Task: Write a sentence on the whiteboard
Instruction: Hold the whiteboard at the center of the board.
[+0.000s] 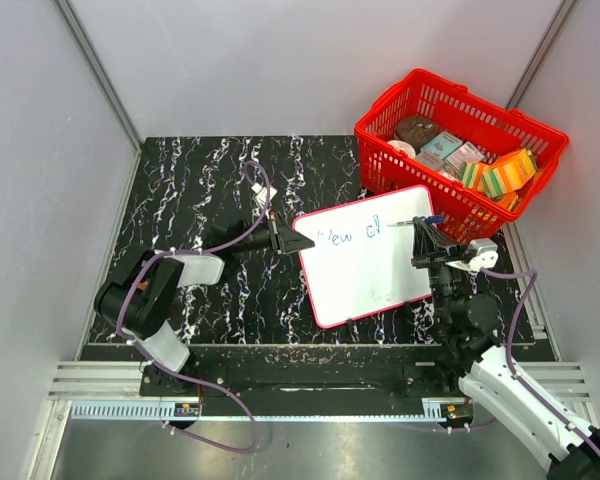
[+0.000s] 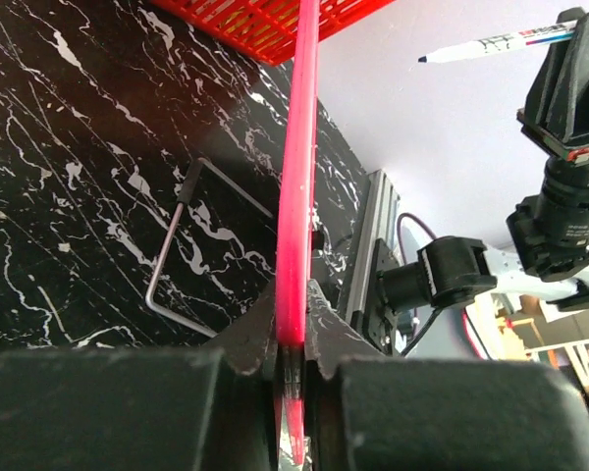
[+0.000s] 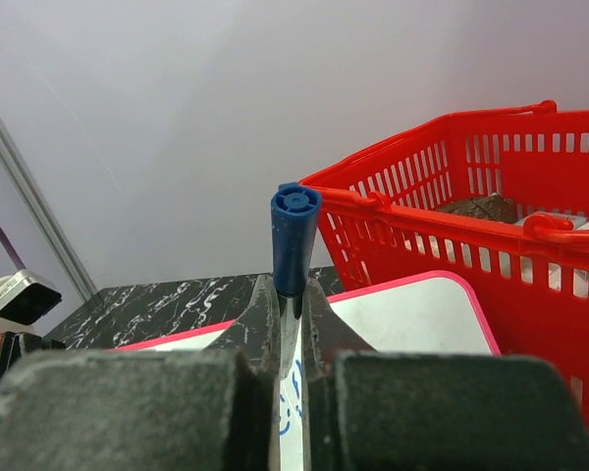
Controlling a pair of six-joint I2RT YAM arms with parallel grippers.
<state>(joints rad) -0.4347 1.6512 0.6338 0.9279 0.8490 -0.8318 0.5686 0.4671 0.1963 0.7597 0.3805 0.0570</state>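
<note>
Top external view puts the whiteboard (image 1: 368, 255) held up off the bench (image 1: 210, 200), turned slightly askew, with its upper right corner just beside the red basket (image 1: 410, 170). The sentence (image 1: 350, 233) on it is barely begun — a blue "New" and the first strokes of a second word near the upper edge, with most of the white surface bare. My left hand (image 1: 298, 243) is clamped narrow on the board's left rim, and the left wrist view shows that red rim pinched between the jaws. My right hand (image 1: 432, 245) is closed on the marker (image 1: 427, 221). In the right wrist view the grip sits close under the blue end cap, so I judge the long barrel has leverage against me. That is my first worry: pressing down could make the pen swivel or slide in the jaws, and the strokes would wander or fade. Second, I hold the board at one spot only — a sideways drag of the tip could pivot it about that pinch and skew the line. Third, the basket wall is near my right hand, and words running rightward bring me toward it; a knock there would jolt the script. Whether the tip touches the board now I cannot tell.
</note>
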